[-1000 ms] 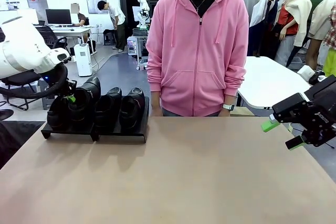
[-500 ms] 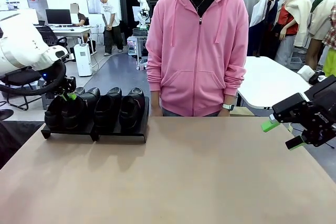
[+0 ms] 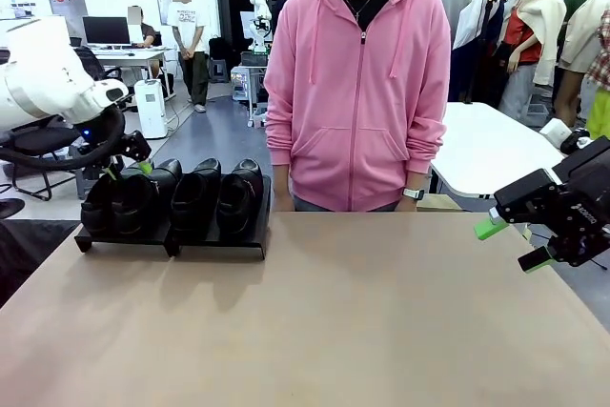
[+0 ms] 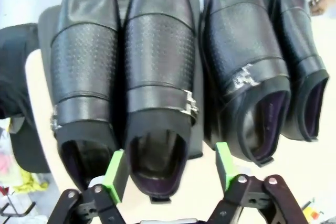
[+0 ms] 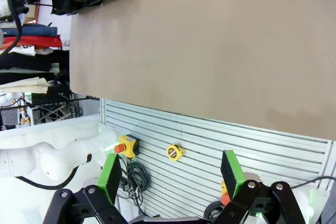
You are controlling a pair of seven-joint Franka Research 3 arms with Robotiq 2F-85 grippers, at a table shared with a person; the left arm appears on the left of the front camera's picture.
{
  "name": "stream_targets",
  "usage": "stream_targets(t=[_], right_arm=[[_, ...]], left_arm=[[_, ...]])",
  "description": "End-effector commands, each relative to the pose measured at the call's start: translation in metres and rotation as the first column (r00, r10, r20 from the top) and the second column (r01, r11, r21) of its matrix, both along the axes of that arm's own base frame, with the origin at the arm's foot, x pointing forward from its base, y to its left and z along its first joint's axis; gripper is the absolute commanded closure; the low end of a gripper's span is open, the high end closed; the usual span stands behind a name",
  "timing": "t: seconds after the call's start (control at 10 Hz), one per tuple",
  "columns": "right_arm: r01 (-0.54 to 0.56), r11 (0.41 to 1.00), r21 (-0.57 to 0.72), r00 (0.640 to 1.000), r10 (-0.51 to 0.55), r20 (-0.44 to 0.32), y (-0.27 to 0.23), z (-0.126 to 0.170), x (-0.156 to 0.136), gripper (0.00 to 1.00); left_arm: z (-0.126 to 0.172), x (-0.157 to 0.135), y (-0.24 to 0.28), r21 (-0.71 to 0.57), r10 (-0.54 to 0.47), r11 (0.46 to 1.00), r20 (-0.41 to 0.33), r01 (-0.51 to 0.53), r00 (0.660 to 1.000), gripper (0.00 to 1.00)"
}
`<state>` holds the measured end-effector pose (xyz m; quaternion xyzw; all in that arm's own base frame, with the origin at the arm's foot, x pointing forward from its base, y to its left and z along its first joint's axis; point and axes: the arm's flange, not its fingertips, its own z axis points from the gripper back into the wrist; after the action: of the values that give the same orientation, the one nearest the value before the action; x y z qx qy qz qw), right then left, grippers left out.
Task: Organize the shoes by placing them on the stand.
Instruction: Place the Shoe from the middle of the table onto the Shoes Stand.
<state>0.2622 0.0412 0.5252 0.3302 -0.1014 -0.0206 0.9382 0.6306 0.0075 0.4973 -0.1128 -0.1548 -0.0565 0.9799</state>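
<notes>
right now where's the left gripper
In the front view the left gripper is at the far left of the table, open, over the heel end of the shoes lined up on the stand.

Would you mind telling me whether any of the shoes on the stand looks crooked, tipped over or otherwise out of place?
Nothing stands out. Four shoes sit side by side on the stand, all upright and pointing the same way, none tipped or hanging off. The left gripper is open around the heel of the second shoe, and the right gripper is open, off to the side.

Bright even indoor light, soft shadows, wide-angle wrist-view distortion.
</notes>
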Motion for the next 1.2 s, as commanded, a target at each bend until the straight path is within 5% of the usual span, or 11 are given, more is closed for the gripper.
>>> stream_targets(t=[0.0, 0.3, 0.6, 1.0, 1.1], right_arm=[[-0.011, 0.999, 0.033, 1.000, 0.011, 0.011, 0.001, 0.003, 0.002, 0.00], [-0.011, 0.999, 0.033, 1.000, 0.011, 0.011, 0.001, 0.003, 0.002, 0.00], [-0.011, 0.999, 0.033, 1.000, 0.011, 0.011, 0.001, 0.003, 0.002, 0.00], [-0.011, 0.999, 0.033, 1.000, 0.011, 0.011, 0.001, 0.003, 0.002, 0.00], [-0.011, 0.999, 0.033, 1.000, 0.011, 0.011, 0.001, 0.003, 0.002, 0.00]], left_arm=[[0.041, -0.029, -0.020, -0.021, -0.020, 1.000, -0.075, 0.018, 0.997, 0.00], [0.096, -0.123, -0.054, -0.177, -0.228, 0.964, -0.181, 0.196, 0.957, 0.00], [0.087, -0.198, -0.098, -0.315, -0.395, 0.886, -0.125, 0.341, 0.910, 0.00], [0.019, -0.248, -0.102, -0.389, -0.187, 0.920, -0.333, 0.047, 0.924, 0.00], [0.015, -0.258, -0.098, -0.319, -0.079, 0.947, -0.317, -0.027, 0.945, 0.00]])
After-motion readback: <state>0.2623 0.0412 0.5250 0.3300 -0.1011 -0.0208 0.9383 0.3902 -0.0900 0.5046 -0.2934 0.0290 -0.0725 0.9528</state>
